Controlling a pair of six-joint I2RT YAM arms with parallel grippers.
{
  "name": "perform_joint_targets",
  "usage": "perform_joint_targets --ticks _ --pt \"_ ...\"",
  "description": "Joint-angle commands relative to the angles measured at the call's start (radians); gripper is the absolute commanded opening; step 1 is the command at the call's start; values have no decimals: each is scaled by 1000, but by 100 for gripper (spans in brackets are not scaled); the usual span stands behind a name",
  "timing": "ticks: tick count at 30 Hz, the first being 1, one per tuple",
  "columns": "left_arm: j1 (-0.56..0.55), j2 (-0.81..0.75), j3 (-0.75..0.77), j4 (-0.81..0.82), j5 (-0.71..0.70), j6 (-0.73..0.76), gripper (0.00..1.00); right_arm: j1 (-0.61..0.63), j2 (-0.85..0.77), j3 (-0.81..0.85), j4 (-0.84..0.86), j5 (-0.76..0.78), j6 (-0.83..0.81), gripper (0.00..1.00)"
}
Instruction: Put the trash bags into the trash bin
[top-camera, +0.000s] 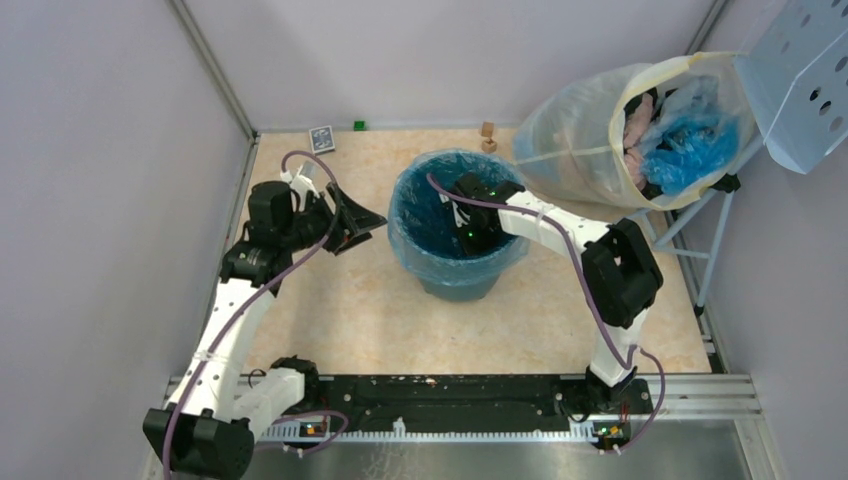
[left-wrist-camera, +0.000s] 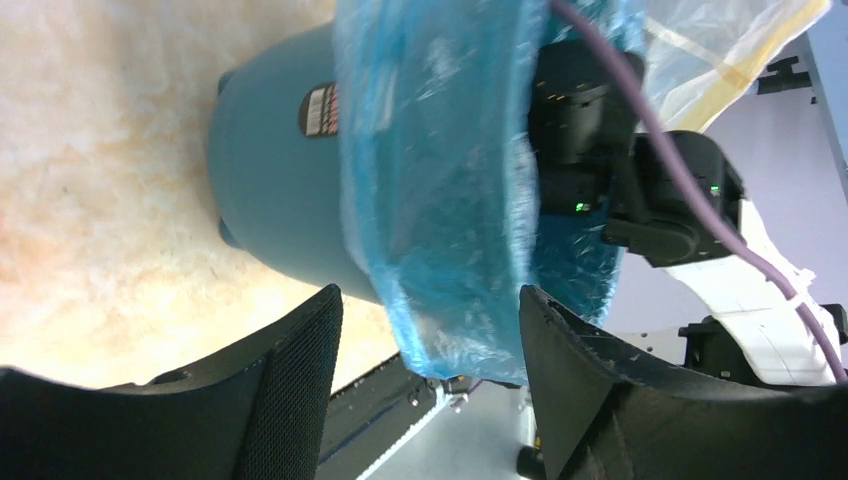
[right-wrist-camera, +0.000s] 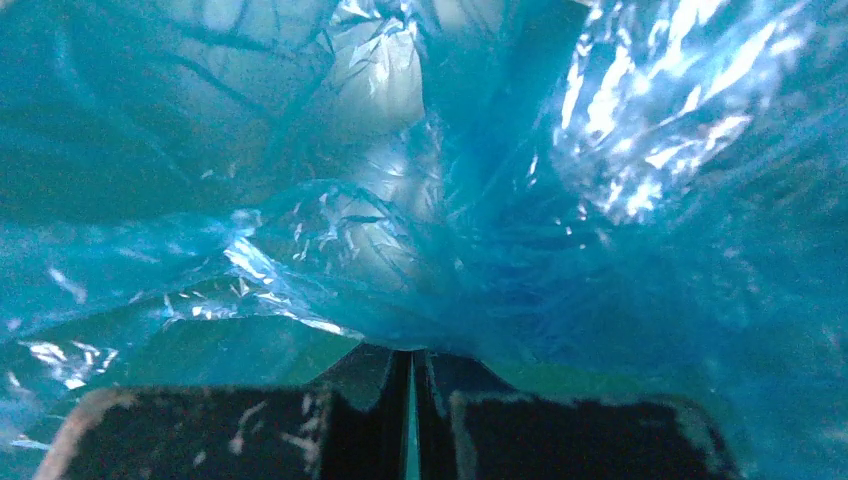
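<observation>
The thin, crinkly, translucent light-blue plastic bag sat down inside the round dark-teal plastic bin in the middle of the table, and its mouth was folded out over the rolled rim like a liner. The right gripper was sunk deep in the bin with its jaws drawn together to a hairline slit. I couldn't tell whether any film was caught between them. The left gripper hung just beside the bin's left side with its jaws wide apart and nothing in them, facing the draped edge.

To my eye the step was seating the bag, pushing the slack down to the bottom. It would go best with the closed fingers pressing straight down along the middle, gently, since film that thin looked likely to snag, tear or ride back up with the arm. The skirt hung longer on the near side, so the open left jaws were well placed to pin or tug it if the rim fold slipped. The bin was light-looking plastic, and a sideways shove might have slid it.

The tabletop was a mottled cream, stone-patterned sheet, walled by pale grey panels. A cloudy-white sack with a cream rim leaned at the right rear, under a pale-blue perforated metal panel. A small dark card and a green cube lay by the back wall.
</observation>
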Motion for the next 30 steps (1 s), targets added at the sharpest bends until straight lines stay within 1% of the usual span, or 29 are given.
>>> perform_joint_targets --ticks 1,6,10,13,14,15,17,27,30 --pt "6 2 153 -57 -62 97 71 -8 -16 68 17 -1 -20 0" --pt "6 20 223 -53 -48 99 71 1 -60 33 12 -1 -9 2" --pt "6 51 215 -19 -25 101 70 28 -76 23 1 20 27 2" --pt "1 66 166 66 24 56 57 41 -85 24 0 22 54 0" --pt "-4 72 147 96 37 40 49 45 -88 23 3 23 62 0" --pt "-11 76 133 123 41 25 44 49 -88 23 3 24 68 0" --pt "-29 89 124 154 40 12 37 51 -82 25 1 23 74 0" --pt "-95 124 97 221 33 -12 26 51 -75 26 -9 41 78 0" --pt "-100 133 78 237 45 -22 25 51 -74 23 -8 34 82 0"
